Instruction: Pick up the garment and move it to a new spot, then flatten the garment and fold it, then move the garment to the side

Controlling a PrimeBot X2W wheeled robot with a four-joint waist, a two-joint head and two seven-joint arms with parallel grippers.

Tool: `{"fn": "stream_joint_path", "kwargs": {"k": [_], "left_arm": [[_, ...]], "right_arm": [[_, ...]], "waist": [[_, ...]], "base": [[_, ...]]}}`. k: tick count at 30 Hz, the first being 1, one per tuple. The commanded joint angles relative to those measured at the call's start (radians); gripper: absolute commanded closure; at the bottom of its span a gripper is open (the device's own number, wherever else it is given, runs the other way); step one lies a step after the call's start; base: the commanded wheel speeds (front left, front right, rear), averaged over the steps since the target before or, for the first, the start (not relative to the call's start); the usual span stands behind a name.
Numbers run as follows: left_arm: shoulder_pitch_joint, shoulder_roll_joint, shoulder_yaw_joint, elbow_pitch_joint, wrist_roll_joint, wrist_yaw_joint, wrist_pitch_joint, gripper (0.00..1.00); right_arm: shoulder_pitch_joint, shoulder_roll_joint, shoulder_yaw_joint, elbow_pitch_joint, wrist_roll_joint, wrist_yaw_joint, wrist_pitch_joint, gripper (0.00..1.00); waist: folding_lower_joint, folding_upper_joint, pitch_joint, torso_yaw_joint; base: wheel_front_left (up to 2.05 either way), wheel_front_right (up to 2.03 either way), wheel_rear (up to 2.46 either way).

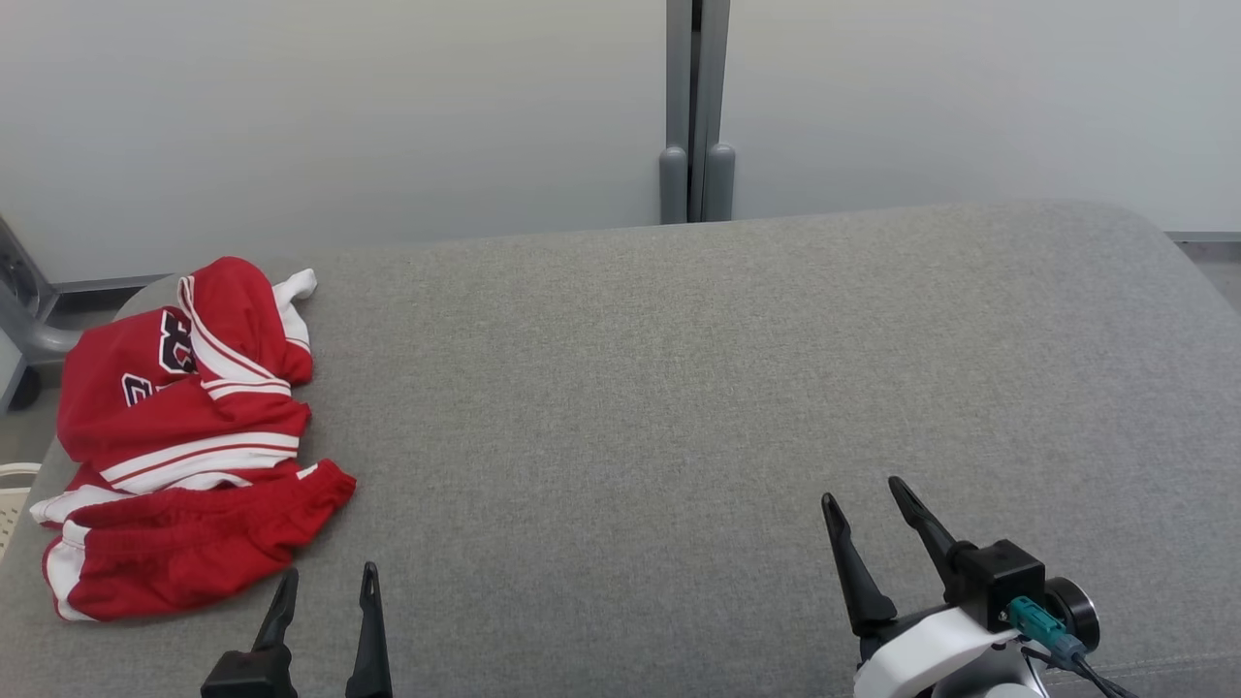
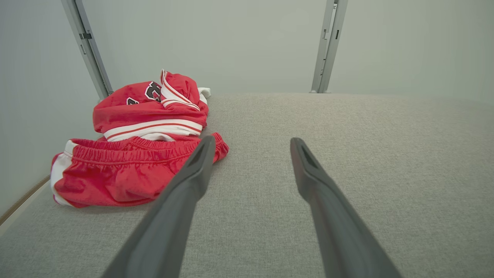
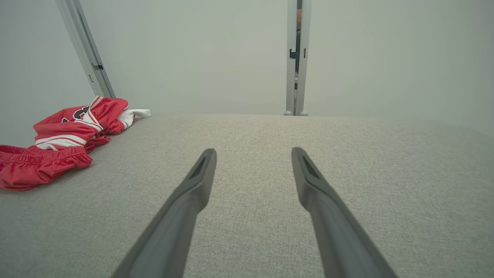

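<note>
Left gripper (image 1: 330,570) gapes — crumpled garment (image 1: 184,436) runs near-to-far.

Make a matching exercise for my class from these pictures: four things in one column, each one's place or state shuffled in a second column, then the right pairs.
Column A
1. garment
2. left claw
3. right claw
4. grey post

Column B
a. open, low on the right, over bare fabric
b. crumpled at the left end of the grey cushion
c. upright behind the far edge
d. open, close beside the red cloth

Pairs: 1-b, 2-d, 3-a, 4-c
</note>
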Motion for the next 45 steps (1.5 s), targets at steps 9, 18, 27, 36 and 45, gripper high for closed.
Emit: {"fn": "stream_joint_path", "kwargs": {"k": [9, 18, 27, 36, 45], "left_arm": [[0.01, 0.01, -0.004, -0.005, -0.007, 0.013, 0.005, 0.0], [0.007, 0.013, -0.009, -0.004, -0.012, 0.016, 0.006, 0.0], [0.0, 0.016, -0.011, -0.01, -0.022, 0.023, 0.011, 0.0], [-0.018, 0.035, -0.002, -0.013, -0.028, 0.028, 0.016, 0.0], [0.005, 0.055, 0.01, -0.029, -0.036, 0.038, 0.026, 0.0]], "right_arm": [[0.003, -0.004, -0.002, 0.002, 0.003, 0.0, -0.005, 0.0], [0.006, -0.004, -0.007, -0.001, 0.006, 0.0, -0.004, 0.0], [0.012, -0.004, -0.009, -0.003, 0.017, 0.0, -0.004, 0.0], [0.019, -0.004, -0.013, -0.006, 0.028, 0.0, -0.004, 0.0], [0.023, -0.004, -0.004, -0.008, 0.043, 0.0, -0.004, 0.0]], "waist": [[0.0, 0.0, -0.001, -0.001], [0.0, 0.0, -0.002, 0.004], [0.0, 0.0, -0.003, 0.038], [0.0, 0.0, -0.004, 0.151], [0.0, 0.0, -0.008, 0.281]], "base": [[0.0, 0.0, 0.0], [0.0, 0.0, 0.0], [0.0, 0.0, 0.0], [0.0, 0.0, 0.0], [0.0, 0.0, 0.0]]}}
